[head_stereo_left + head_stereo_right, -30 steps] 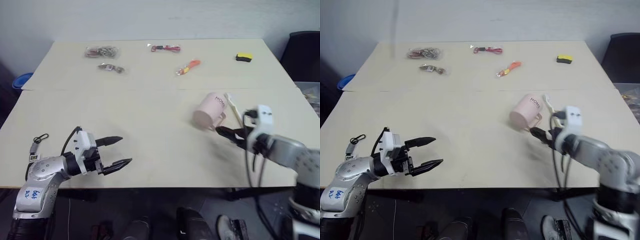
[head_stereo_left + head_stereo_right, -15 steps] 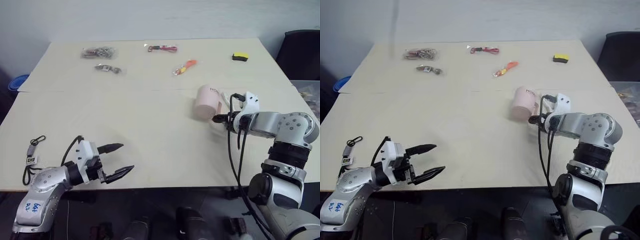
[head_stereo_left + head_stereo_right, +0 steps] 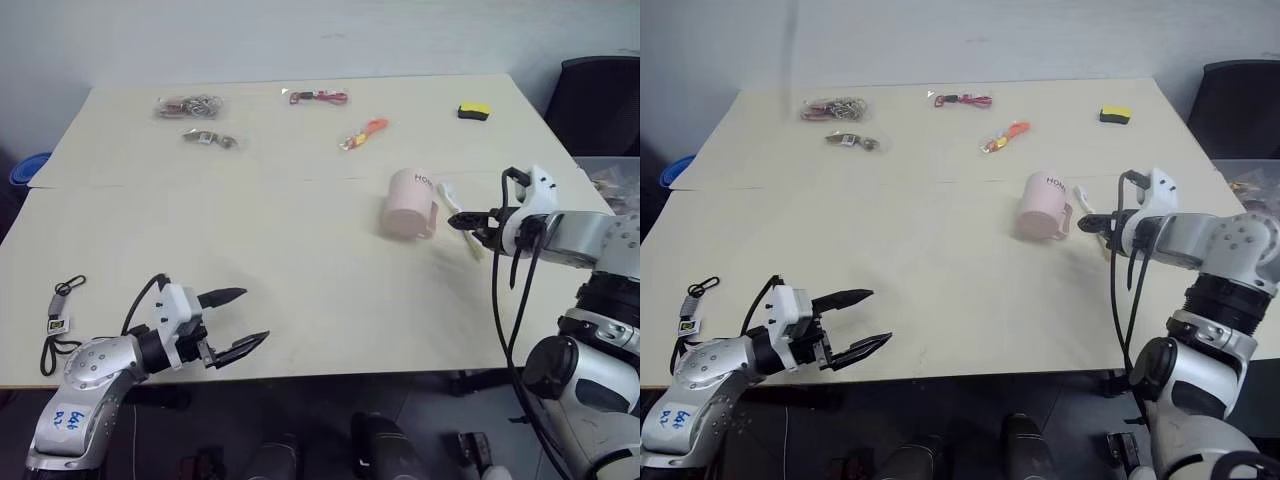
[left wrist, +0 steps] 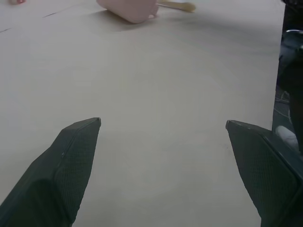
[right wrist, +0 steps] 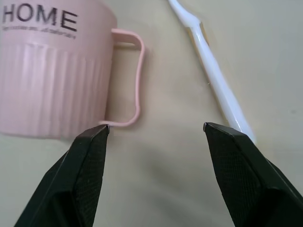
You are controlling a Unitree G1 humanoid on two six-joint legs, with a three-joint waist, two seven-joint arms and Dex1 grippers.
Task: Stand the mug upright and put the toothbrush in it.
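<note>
Mug: pale pink, we note it on the table, right of centre, handle toward the toothbrush, which lies just beside it. Right gripper: we see its fingers spread, holding nothing, one tip by the handle, the other over the toothbrush. Left gripper: wide open, empty, well apart near the front edge.

The pale pink mug is seen lying on its side; the cream-white toothbrush lies flat just beside its handle.
</note>
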